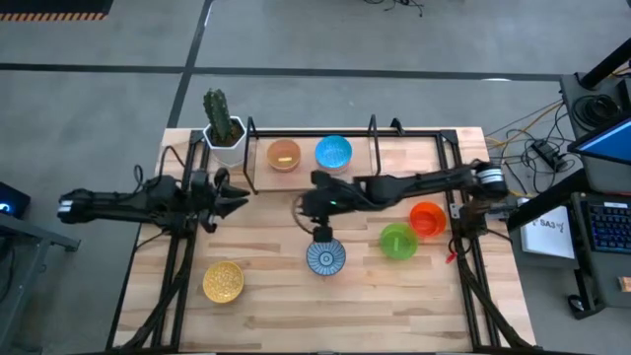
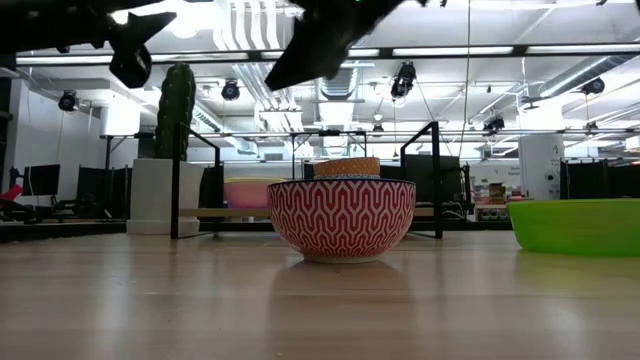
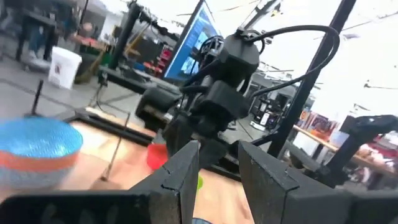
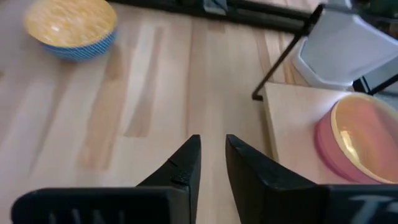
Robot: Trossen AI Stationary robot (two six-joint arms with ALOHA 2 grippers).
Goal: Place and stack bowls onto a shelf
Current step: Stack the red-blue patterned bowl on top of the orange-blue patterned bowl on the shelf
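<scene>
The shelf (image 1: 414, 148) stands along the table's far edge. On its board sit a yellow-lined orange bowl (image 1: 284, 155) and a blue bowl (image 1: 333, 152). On the table rest the blue-and-white patterned bowl (image 1: 325, 257), red and white outside (image 2: 342, 215), plus a green bowl (image 1: 398, 241), a red-orange bowl (image 1: 427, 218) and a yellow bowl (image 1: 223, 281). My right gripper (image 1: 304, 209) (image 4: 211, 142) hangs nearly closed in the air near the shelf's front, pointing left and down. My left gripper (image 1: 246, 200) (image 3: 217, 149) hovers open by the shelf's left end, facing the right arm.
A white pot with a green cactus (image 1: 225, 128) stands just left of the shelf's left end. Black uprights (image 1: 373, 126) rise from the shelf. Bare wood lies along the near edge between the yellow and patterned bowls. Desks, cables and a keyboard sit beyond the table's right side.
</scene>
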